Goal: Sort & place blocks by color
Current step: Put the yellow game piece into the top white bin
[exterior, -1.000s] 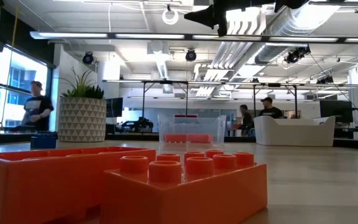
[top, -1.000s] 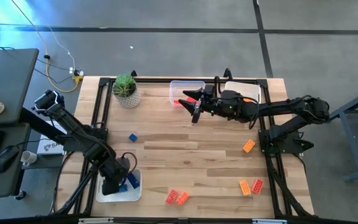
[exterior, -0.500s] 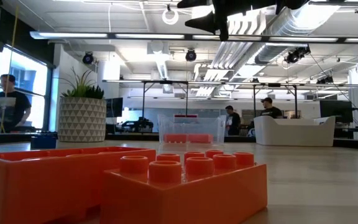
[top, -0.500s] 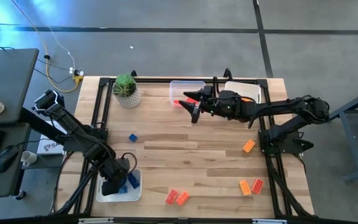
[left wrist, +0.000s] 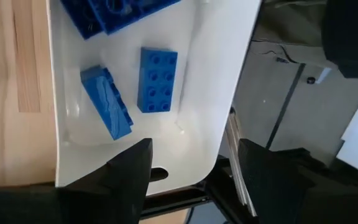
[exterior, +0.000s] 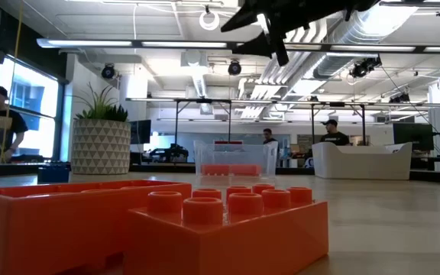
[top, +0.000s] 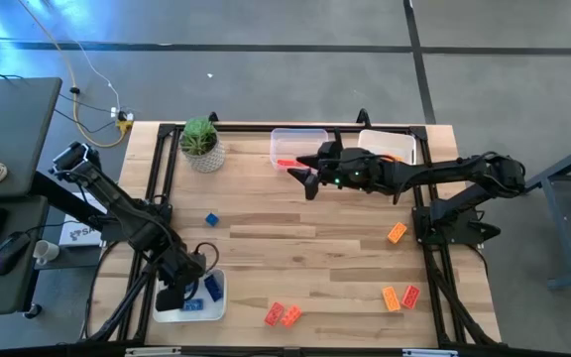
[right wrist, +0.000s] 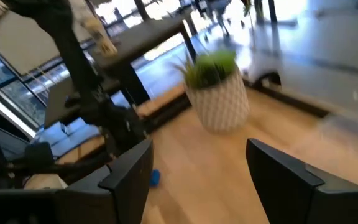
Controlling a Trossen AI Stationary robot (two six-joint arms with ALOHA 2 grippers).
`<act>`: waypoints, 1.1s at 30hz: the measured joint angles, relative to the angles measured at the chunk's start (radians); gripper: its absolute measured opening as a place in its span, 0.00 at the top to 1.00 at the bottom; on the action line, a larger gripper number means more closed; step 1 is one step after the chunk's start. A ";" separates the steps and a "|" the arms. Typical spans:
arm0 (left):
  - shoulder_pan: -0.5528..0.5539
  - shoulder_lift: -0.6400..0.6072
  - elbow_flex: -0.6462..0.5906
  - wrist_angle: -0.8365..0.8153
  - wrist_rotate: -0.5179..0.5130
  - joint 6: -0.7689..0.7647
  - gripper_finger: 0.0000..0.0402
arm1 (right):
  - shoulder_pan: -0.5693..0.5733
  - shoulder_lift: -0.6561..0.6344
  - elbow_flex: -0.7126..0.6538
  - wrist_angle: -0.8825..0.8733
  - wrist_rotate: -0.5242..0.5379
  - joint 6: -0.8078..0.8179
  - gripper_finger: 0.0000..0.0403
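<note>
Wooden slats form the table point(top: 305, 248), inspected from the lower edge of the high view upward. At lower centre, 2 red blocks point(top: 283, 315) lie touching, their joined long axis running left to right with a slight tilt. At lower right, 1 orange and 1 red block sit side by side. At lower left, the left gripper point(top: 171, 297) hangs over the white tray point(top: 216, 305), fingers wide and holding nothing. Its wrist view shows 2 loose blue blocks point(left wrist: 158, 80) lying in that tray, one studs up, the other tipped on its side, beside a larger blue cluster point(left wrist: 114, 14).

Judgement: a blue block has just been deposited; the left arm's next move calls for lifting clear and reaching the single blue block point(top: 211, 219) at mid-left of the table.

Further up, 1 orange block point(top: 396, 233) lies at mid-right, tilted diagonally. At upper centre, the right gripper point(top: 307, 179) hovers just beside the clear tray point(top: 295, 136), fingers wide, empty. Red blocks point(top: 284, 163) rest in that tray. A second white tray point(top: 404, 142) behind the arm holds orange. A potted plant point(top: 201, 144) stands at upper left.
</note>
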 joint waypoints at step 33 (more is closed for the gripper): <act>0.604 -0.090 0.002 0.004 -0.643 0.533 0.44 | 0.245 0.000 0.000 -0.906 -0.129 0.912 0.40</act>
